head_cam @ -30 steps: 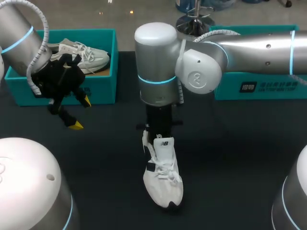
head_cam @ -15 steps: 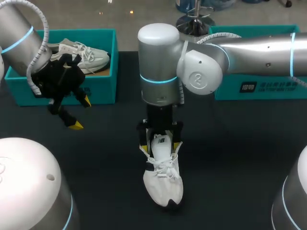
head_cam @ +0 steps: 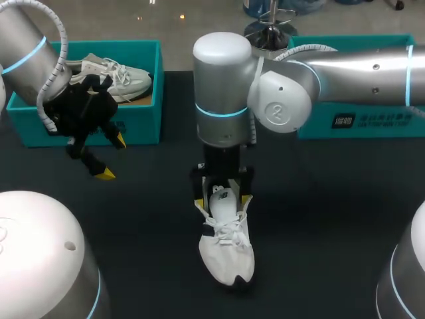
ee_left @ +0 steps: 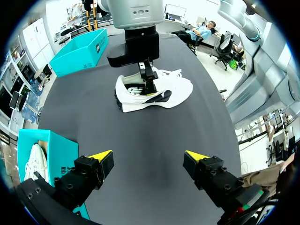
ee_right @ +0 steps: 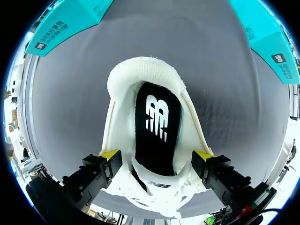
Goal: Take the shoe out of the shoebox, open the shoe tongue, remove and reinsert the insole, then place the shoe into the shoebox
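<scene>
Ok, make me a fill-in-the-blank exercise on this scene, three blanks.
The right gripper stands over the white shoe, whose insole is ___.
The left gripper holds ___.
The teal shoebox near the left gripper holds a second ___.
Missing: black; nothing; shoe.

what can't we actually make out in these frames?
- White shoe, heel: head view, hidden under the right arm.
- Same shoe, toe: right wrist view, lies under the right gripper, out of sight.
- How hard that gripper presses on the shoe: force cannot be told in any view.
- Second shoe in the shoebox: head view, one end hidden by the left arm.
</scene>
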Tool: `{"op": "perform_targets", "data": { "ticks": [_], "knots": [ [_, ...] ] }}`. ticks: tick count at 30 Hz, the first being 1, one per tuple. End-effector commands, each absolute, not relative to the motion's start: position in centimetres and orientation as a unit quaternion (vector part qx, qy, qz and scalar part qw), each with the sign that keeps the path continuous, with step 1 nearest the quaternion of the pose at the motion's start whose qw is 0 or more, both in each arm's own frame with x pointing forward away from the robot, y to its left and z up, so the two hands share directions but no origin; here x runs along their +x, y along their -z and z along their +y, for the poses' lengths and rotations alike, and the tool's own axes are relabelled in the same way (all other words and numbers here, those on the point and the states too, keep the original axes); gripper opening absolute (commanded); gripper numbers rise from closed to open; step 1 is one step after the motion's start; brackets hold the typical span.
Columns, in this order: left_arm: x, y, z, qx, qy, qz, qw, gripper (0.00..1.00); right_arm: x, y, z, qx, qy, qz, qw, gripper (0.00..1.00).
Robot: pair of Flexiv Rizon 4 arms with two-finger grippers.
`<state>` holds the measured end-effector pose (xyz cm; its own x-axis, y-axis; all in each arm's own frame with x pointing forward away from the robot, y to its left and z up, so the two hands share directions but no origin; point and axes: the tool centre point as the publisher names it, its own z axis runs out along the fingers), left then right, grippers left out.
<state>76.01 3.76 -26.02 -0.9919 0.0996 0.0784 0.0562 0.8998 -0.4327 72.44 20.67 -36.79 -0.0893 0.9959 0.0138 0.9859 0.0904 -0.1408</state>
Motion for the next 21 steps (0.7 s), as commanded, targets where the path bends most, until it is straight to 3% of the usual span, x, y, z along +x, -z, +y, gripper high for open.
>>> {"op": "perform_targets", "data": {
  "ticks": [1,15,18,19,21],
  "knots": [
    [76.0,26.0,3.8,-0.040,-0.219,-0.974,0.049,1.00,72.8,34.7,20.0,-0.674,-0.032,-0.737,0.030,1.00],
    [76.0,26.0,3.8,-0.040,-0.219,-0.974,0.049,1.00,73.0,27.0,18.5,-0.674,0.009,-0.738,-0.036,1.00],
    [76.0,26.0,3.8,-0.040,-0.219,-0.974,0.049,1.00,71.3,26.6,18.5,-0.672,0.000,-0.740,-0.035,0.15],
    [76.0,26.0,3.8,-0.040,-0.219,-0.974,0.049,1.00,70.8,26.8,18.5,-0.671,0.000,-0.741,-0.027,0.00],
    [76.0,26.0,3.8,-0.040,-0.219,-0.974,0.049,1.00,69.7,27.4,18.5,-0.671,-0.010,-0.741,-0.015,0.00]
  ]
}}
